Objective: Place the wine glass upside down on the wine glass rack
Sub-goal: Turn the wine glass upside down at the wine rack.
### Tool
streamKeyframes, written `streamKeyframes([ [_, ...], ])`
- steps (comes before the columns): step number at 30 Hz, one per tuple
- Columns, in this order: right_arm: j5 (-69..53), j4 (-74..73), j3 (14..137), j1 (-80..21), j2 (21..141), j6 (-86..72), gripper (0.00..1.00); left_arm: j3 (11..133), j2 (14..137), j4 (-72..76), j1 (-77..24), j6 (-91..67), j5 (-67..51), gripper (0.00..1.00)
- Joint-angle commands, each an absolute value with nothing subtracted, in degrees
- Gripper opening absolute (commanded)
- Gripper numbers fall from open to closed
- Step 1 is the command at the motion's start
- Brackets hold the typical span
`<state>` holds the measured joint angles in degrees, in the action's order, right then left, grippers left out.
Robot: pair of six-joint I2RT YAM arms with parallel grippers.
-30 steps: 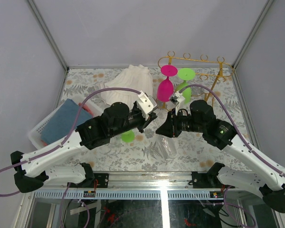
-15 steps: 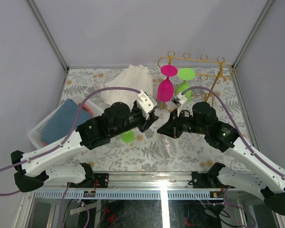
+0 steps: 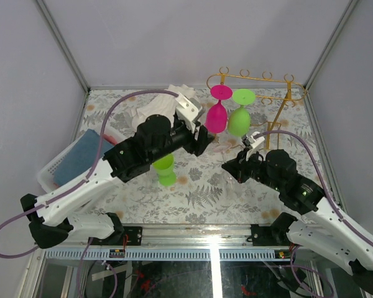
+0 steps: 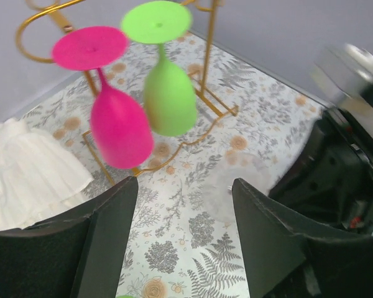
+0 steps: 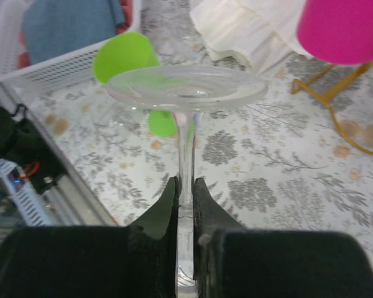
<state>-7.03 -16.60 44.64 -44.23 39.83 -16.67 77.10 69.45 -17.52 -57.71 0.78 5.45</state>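
Note:
My right gripper [image 5: 185,181] is shut on the stem of a clear wine glass [image 5: 186,88], whose round foot faces the wrist camera. In the top view the right gripper [image 3: 229,166] holds it above the table's middle, in front of the rack. The gold wire wine glass rack [image 3: 255,77] stands at the back right. A pink glass [image 3: 216,116] and a green glass [image 3: 239,120] hang from it upside down. My left gripper [image 3: 205,140] is beside the pink glass. In its wrist view the left gripper [image 4: 185,183] is open with nothing between its fingers.
Another green glass [image 3: 165,169] is on the table under the left arm. A white cloth [image 3: 156,113] lies at the back. A white basket [image 3: 53,171] with a blue cloth [image 3: 81,156] sits at the left. Grey walls close in the table.
The left gripper opened, let go of the clear glass and rose toward the rack. The right gripper closed on the stem and drew back to the right with the glass.

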Motion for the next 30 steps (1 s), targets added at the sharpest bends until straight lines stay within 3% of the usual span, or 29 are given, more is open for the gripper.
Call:
streamKeyframes([
  [1,1.4,-7.7,41.1,-44.1,37.2,-11.6,0.00,80.8,71.3,-15.2,-50.1,-7.9,0.7,0.62],
  [7,4.0,12.5,27.8,-44.1,30.9,-2.3,0.00,81.9,73.3,-14.4,-42.4,-14.3,-3.1,0.63],
  [12,8.3,19.4,24.8,-43.7,30.6,3.0,0.00,80.7,73.0,-13.5,-40.4,-14.4,-3.6,0.64],
  [20,6.0,26.2,23.5,-37.4,28.0,5.3,0.00,78.0,71.8,-13.3,-39.2,-13.4,-2.6,0.65],
  [30,5.3,23.3,29.7,-30.1,28.5,3.4,0.00,76.7,71.3,-13.6,-38.7,-13.1,-2.1,0.66],
])
